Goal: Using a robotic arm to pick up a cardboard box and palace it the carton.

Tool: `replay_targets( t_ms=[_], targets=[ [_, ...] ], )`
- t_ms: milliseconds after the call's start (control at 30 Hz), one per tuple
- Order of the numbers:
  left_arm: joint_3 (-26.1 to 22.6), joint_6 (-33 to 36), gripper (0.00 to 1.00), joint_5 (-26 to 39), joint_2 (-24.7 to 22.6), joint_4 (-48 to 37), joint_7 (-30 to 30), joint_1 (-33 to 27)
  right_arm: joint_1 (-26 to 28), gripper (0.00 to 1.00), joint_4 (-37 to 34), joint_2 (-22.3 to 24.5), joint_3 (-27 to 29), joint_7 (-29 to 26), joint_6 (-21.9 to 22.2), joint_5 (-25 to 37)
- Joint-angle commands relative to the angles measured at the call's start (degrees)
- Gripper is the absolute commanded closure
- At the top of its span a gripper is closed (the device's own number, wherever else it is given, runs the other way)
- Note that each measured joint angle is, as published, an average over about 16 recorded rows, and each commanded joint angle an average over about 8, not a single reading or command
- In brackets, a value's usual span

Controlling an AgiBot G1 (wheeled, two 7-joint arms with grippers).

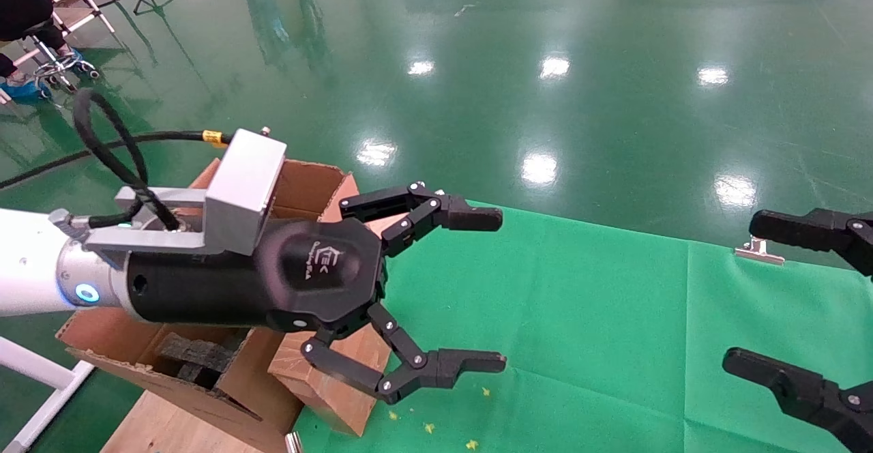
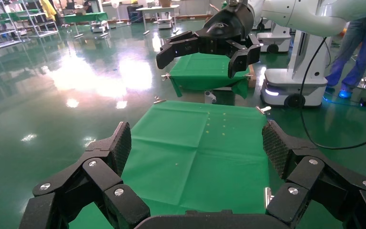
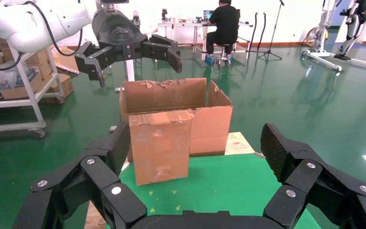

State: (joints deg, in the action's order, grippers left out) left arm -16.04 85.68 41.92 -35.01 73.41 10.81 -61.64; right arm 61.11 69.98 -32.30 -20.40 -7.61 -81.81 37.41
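Note:
The small reddish-brown cardboard box stands upright on the green cloth, leaning against the wall of the large torn carton. In the right wrist view the box is in front of the carton. My left robotic arm, with its silver module, holds its gripper open and empty above the box, and partly hides it. It also shows far off in the right wrist view. My right gripper is open and empty at the cloth's right side, facing the box.
Black foam blocks lie inside the carton. The green cloth is clipped on with a metal clip. A wooden board lies under the carton. A seated person and stands are far behind.

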Motion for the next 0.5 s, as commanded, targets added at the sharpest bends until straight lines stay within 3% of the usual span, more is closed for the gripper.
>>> replay_targets(
  t_ms=[33,333,500],
  targets=[
    [0.00,0.00,0.00,0.00,0.00,0.00,0.00,0.00,0.00,0.00,0.00,0.00,0.00,0.00,0.00,0.00],
    [0.00,0.00,0.00,0.00,0.00,0.00,0.00,0.00,0.00,0.01,0.00,0.00,0.00,0.00,0.00,0.00],
    [0.00,0.00,0.00,0.00,0.00,0.00,0.00,0.00,0.00,0.62,0.00,0.00,0.00,0.00,0.00,0.00]
  ],
)
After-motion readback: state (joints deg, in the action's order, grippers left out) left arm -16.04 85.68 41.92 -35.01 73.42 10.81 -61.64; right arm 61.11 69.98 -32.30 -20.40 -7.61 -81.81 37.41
